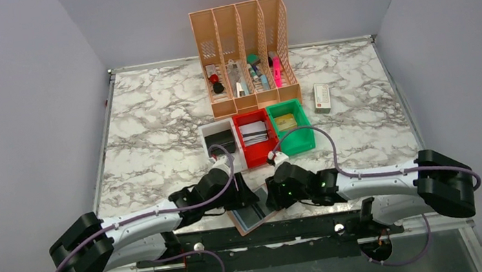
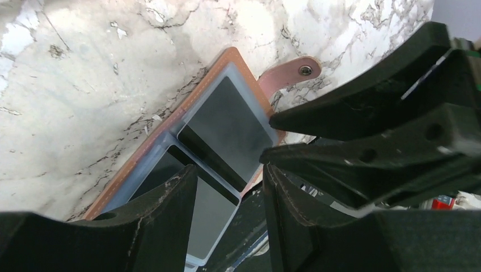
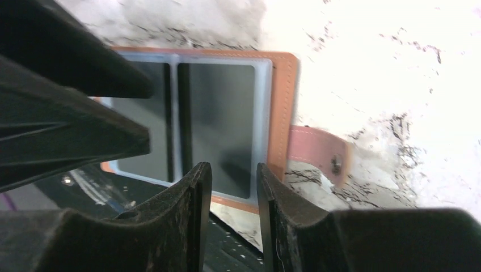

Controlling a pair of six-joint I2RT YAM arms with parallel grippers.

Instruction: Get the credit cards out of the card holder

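Note:
The tan-brown card holder [image 1: 251,216] lies open at the table's near edge, between my two grippers. Its clear pockets show two dark-faced credit cards [image 2: 230,122] [image 3: 218,119], side by side inside the brown border [image 2: 168,126]. A pink strap with a snap [image 3: 317,150] sticks out from one short end. My left gripper [image 2: 230,170] hovers over the holder, jaws apart, nothing pinched. My right gripper [image 3: 232,169] stands over the holder's near edge [image 3: 281,113], its fingers a narrow gap apart with nothing between them. In the top view both grippers [image 1: 244,198] [image 1: 272,198] nearly touch.
Behind the holder stand a white bin [image 1: 219,138], a red bin [image 1: 254,136] and a green bin [image 1: 290,126]. Further back is an orange file organizer [image 1: 245,52] with pens. A small white box [image 1: 321,97] lies right of it. The holder overhangs the black front rail [image 1: 305,229].

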